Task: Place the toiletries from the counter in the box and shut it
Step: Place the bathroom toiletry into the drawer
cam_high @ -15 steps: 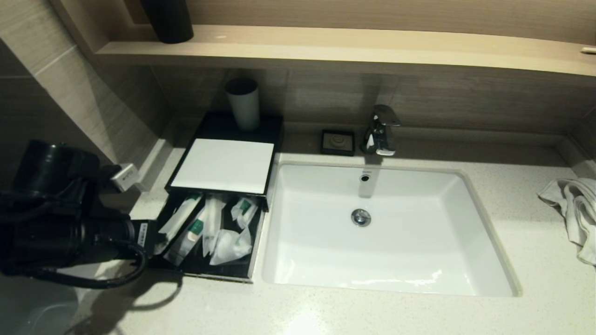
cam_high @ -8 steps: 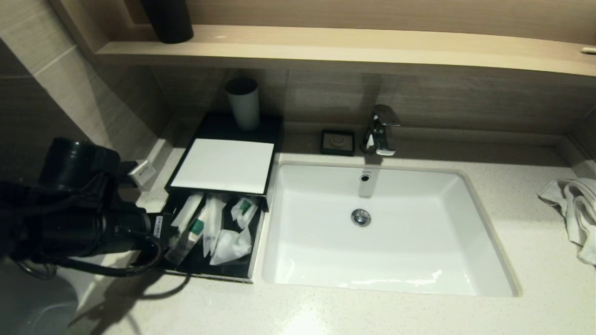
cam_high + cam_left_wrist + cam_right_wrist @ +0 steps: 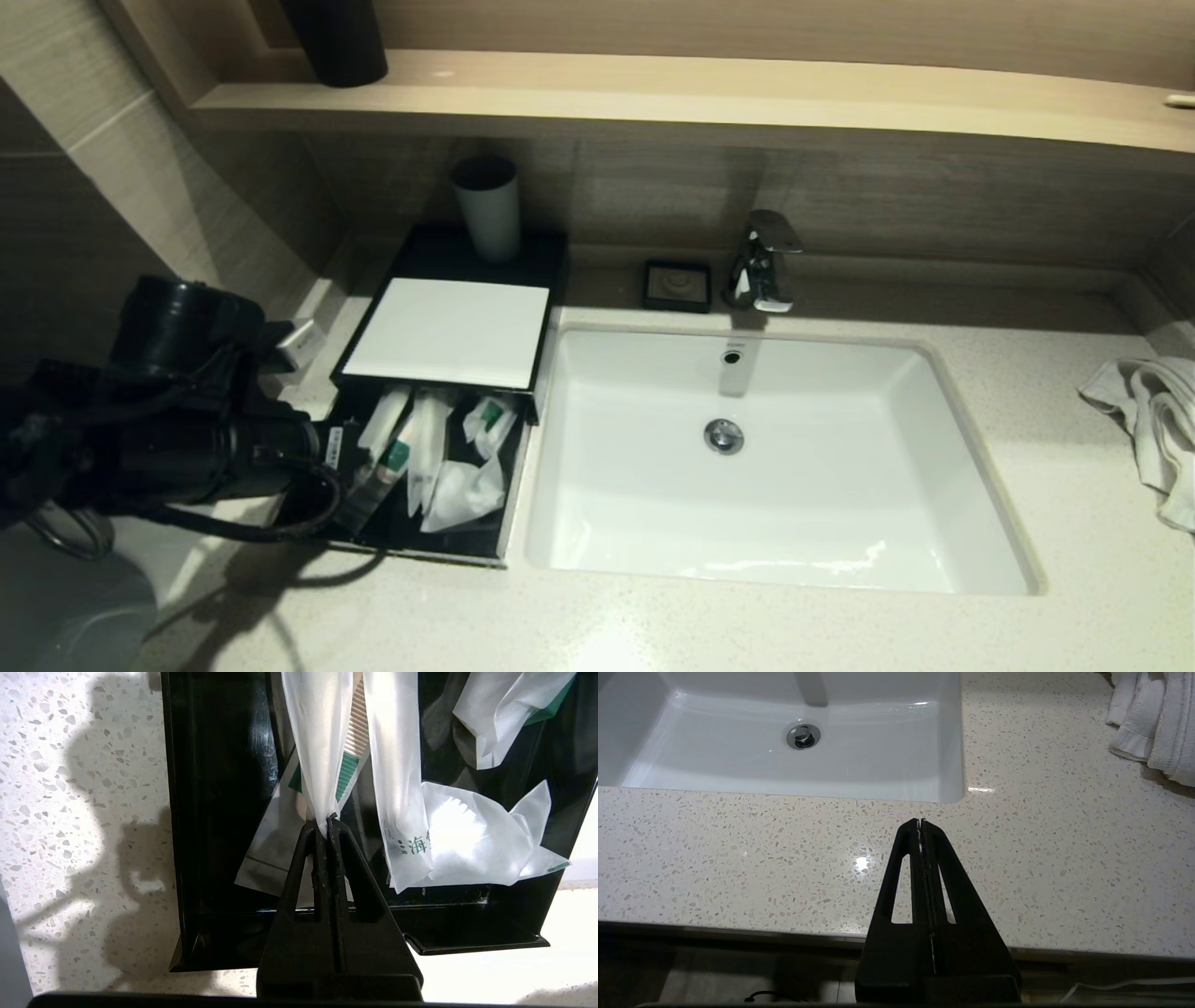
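Box [image 3: 448, 329]: black, flat, white top panel, standing on the speckled surface [image 3: 709, 625] just beside the left rim of the white sink [image 3: 971, 485]. Its shallow front drawer [image 3: 509, 509] is pulled out toward the robot and stands open.

Drawer contents: all five toiletries [image 3: 439, 457] lie inside it.
- Two long slim wrapped tubes side by side in the left and middle part, lengthwise front to back; the left one overlaps a flat green-labelled sleeve beneath it.
- One short packet with a green label [image 3: 490, 420] at the back right corner.
- One soft crumpled clear packet [image 3: 464, 495] at the front right, touching the end of the middle tube.

Left claw [image 3: 329, 820]: over the front left part of the drawer, tips pressed together on the near end of the left tube's [image 3: 320, 751] plastic wrap. The thin wrap end sits pinched between the tips; the tube's length lies in the drawer.

Right claw [image 3: 920, 822]: tips together, holding nothing, parked over the front edge of the surface near the sink's front right corner.

Other containers: grey cup [image 3: 487, 207] upright on the back of the box, contents not visible. Small black soap dish [image 3: 678, 285] beside the tap [image 3: 764, 261]. White towel [image 3: 1153, 425] bunched at the surface's far right.
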### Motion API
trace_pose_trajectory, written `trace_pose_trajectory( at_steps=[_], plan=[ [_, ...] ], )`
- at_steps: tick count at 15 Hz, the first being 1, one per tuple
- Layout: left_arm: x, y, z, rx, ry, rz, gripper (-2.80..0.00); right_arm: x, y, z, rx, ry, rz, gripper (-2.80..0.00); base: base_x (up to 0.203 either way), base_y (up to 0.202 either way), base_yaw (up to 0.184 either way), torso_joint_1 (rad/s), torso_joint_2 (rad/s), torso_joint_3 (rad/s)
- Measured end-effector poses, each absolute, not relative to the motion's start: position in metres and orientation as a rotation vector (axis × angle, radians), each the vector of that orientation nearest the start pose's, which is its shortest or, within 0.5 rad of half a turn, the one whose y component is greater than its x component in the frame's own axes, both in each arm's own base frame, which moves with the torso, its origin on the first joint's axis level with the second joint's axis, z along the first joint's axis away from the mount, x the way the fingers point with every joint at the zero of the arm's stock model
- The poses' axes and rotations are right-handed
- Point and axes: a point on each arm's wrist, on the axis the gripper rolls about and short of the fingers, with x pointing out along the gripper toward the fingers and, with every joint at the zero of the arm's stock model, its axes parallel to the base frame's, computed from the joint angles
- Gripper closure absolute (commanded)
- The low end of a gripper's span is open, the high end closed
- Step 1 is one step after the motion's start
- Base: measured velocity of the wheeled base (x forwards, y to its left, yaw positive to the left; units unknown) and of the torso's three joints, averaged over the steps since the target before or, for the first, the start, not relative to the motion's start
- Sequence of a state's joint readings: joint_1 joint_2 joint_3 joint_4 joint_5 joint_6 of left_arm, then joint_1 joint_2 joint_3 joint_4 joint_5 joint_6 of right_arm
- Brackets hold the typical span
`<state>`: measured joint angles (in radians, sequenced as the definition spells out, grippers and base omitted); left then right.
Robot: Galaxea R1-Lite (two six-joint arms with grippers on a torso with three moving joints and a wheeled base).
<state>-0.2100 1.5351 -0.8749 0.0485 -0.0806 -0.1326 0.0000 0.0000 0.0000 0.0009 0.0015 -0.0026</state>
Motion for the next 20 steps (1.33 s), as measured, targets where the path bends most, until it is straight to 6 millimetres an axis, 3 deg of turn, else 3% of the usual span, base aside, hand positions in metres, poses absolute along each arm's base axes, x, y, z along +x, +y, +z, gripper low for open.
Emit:
trace_pose_trajectory(
  at_steps=[3, 4, 12, 17, 18, 20],
  plan=[
    [0.249, -0.055, 0.184, -0.076, 0.716, -0.224, 0.00, -0.023, 0.000, 0.075, -0.003, 0.002, 0.001, 0.00, 0.000, 0.000, 0.000, 0.000, 0.00, 0.000],
    [0.250, -0.055, 0.183, -0.074, 0.718, -0.221, -2.80, -0.023, 0.000, 0.075, -0.003, 0.001, 0.001, 0.00, 0.000, 0.000, 0.000, 0.000, 0.00, 0.000],
    [0.246, -0.056, 0.189, -0.081, 0.696, -0.228, -2.80, -0.023, 0.000, 0.075, -0.003, 0.001, 0.001, 0.00, 0.000, 0.000, 0.000, 0.000, 0.00, 0.000],
    [0.236, -0.053, 0.219, -0.091, 0.580, -0.236, -2.80, -0.023, 0.000, 0.075, -0.003, 0.001, 0.002, 0.00, 0.000, 0.000, 0.000, 0.000, 0.00, 0.000],
    [0.234, -0.053, 0.226, -0.094, 0.552, -0.237, 0.00, -0.023, 0.000, 0.075, -0.003, 0.001, 0.001, 0.00, 0.000, 0.000, 0.000, 0.000, 0.00, 0.000],
    [0.230, -0.052, 0.238, -0.096, 0.509, -0.240, 0.00, -0.023, 0.000, 0.075, -0.003, 0.001, 0.001, 0.00, 0.000, 0.000, 0.000, 0.000, 0.00, 0.000]
  ],
)
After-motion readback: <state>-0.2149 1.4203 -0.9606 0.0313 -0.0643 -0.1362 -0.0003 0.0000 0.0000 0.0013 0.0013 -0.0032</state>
